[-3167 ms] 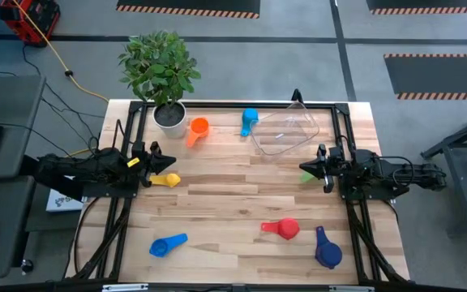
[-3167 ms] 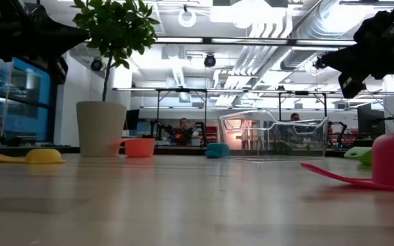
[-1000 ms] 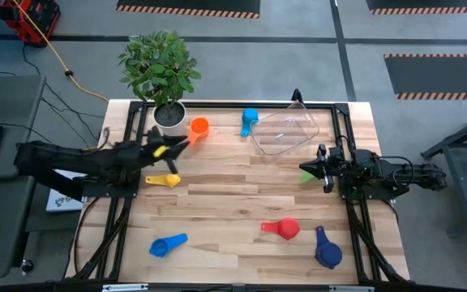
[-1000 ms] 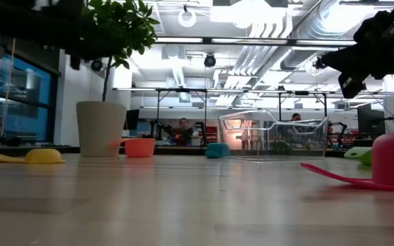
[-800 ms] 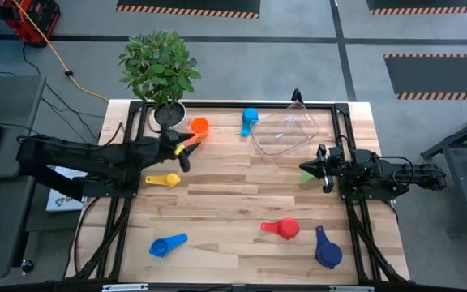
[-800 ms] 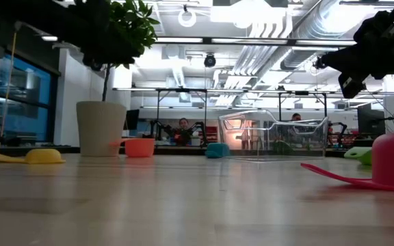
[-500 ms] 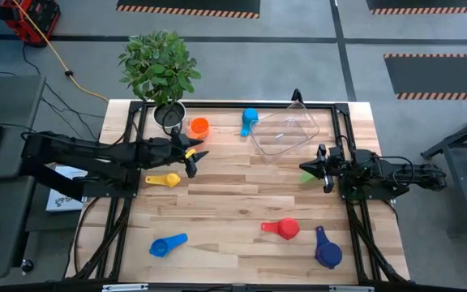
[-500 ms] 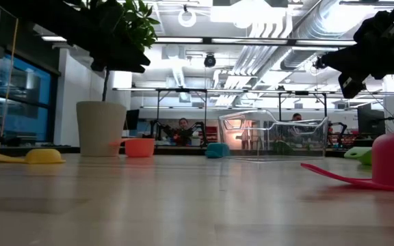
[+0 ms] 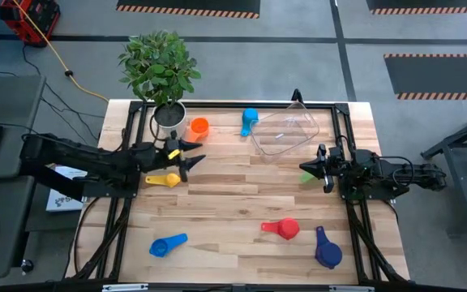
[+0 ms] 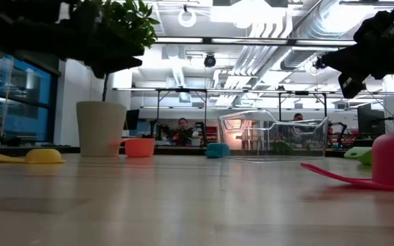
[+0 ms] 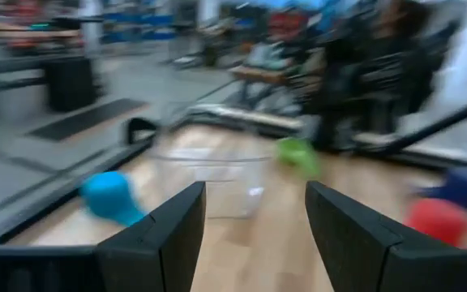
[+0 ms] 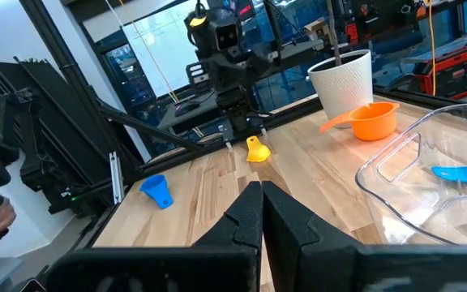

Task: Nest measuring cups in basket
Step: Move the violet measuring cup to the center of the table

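Measuring cups lie scattered on the wooden table: yellow [image 9: 164, 179], orange [image 9: 199, 127], light blue [image 9: 249, 120], blue [image 9: 167, 244], red [image 9: 282, 229], dark blue [image 9: 327, 253] and green [image 9: 306, 173]. The clear basket [image 9: 286, 130] stands at the far right, with no cup showing inside it. My left gripper [image 9: 194, 156] hovers open above the table between the orange and yellow cups, pointing level toward the basket [image 11: 213, 182]. My right gripper [image 9: 321, 167] waits shut at the right side, above the green cup.
A white pot [image 9: 169, 116] with a leafy plant stands at the far left corner, close behind my left arm. Black frame rails run along the table's edges. The middle of the table is bare wood [image 9: 242, 191].
My left gripper has swung out from beside the plant pot toward the table's right. It has sunk a little and tipped level. Its fingers have spread apart. No cup has moved.
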Available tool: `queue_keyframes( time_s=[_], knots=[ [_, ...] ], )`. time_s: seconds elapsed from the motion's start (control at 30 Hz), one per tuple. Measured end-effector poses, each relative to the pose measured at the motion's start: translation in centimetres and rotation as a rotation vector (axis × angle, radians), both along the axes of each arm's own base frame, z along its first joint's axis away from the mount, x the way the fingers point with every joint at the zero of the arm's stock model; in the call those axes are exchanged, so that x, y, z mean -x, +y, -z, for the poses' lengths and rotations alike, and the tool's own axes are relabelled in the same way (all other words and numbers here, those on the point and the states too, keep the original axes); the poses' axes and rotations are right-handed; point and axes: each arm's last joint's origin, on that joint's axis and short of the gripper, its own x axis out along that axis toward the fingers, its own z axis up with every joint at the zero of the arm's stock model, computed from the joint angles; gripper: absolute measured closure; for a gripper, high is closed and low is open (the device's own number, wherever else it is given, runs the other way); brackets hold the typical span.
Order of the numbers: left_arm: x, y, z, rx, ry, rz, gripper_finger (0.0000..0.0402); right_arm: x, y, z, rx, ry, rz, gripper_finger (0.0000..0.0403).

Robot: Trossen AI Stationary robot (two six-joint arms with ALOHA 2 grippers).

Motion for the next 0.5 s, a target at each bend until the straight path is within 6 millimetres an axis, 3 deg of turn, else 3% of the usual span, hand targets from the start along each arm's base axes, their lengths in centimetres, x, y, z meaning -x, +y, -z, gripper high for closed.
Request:
queue_keyframes(
  time_s=[0.23,0.5],
  knots=[
    [0.4,0.0,0.0,0.020,-0.049,0.130,0.0200,0.0,-0.1,-0.1,0.116,-0.005,0.044,0.0403],
    [0.5,1.0,0.3,0.019,-0.018,0.079,0.0200,0.6,-0.8,-2.8,-0.070,-0.306,0.289,0.0403]
  ],
)
